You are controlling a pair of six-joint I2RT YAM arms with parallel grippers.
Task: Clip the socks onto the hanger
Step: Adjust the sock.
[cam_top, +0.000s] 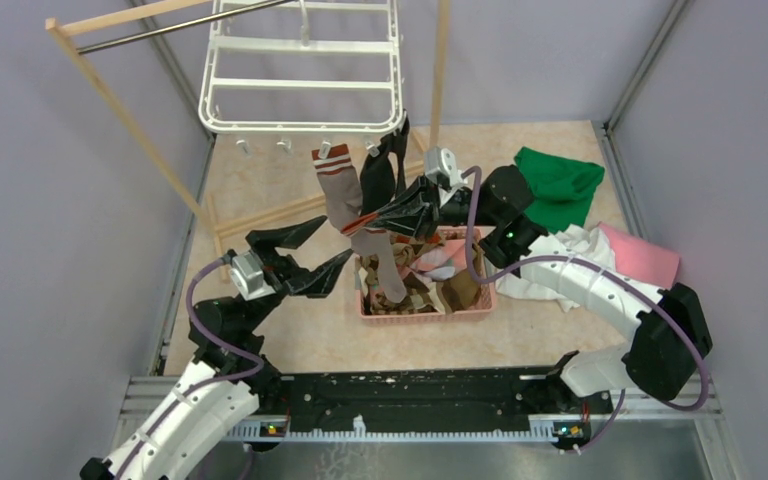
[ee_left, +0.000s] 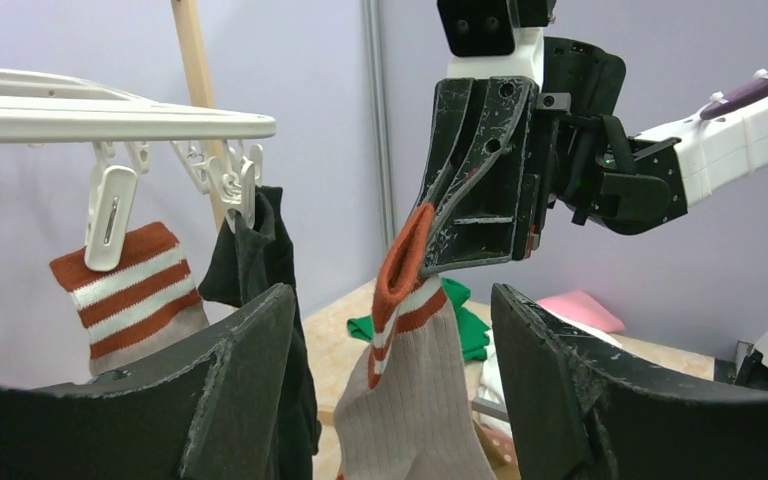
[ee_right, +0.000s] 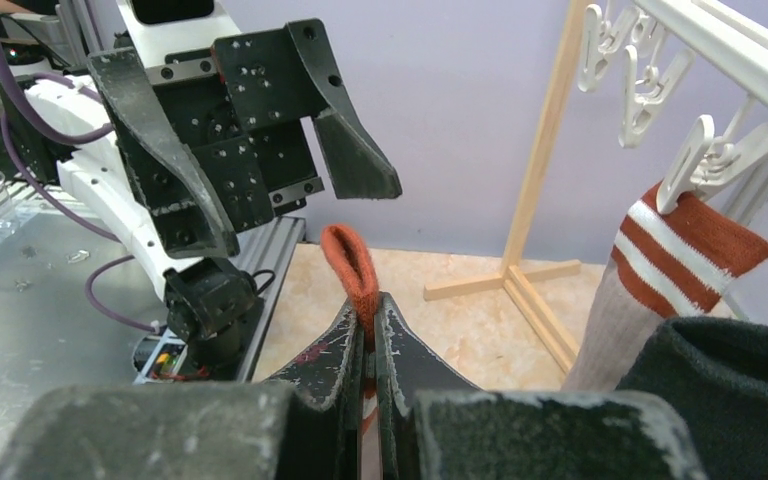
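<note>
The white hanger (cam_top: 300, 70) hangs at the back. A striped-cuff sock (cam_top: 332, 185) and a black sock (cam_top: 385, 165) are clipped to its near edge. My right gripper (cam_top: 352, 228) is shut on the orange cuff (ee_right: 350, 265) of a second grey-brown striped sock (ee_left: 415, 400), which dangles over the basket. My left gripper (cam_top: 338, 238) is open. Its fingers (ee_left: 250, 380) point at that sock but are still short of it. The clipped striped sock (ee_right: 680, 250) and its clip also show in the right wrist view.
A pink basket (cam_top: 425, 300) holding more socks sits under the dangling sock. Green (cam_top: 560, 185), white (cam_top: 560, 265) and pink (cam_top: 645, 255) cloths lie at the right. The wooden rack's post (cam_top: 440, 70) and foot stand behind the hanger.
</note>
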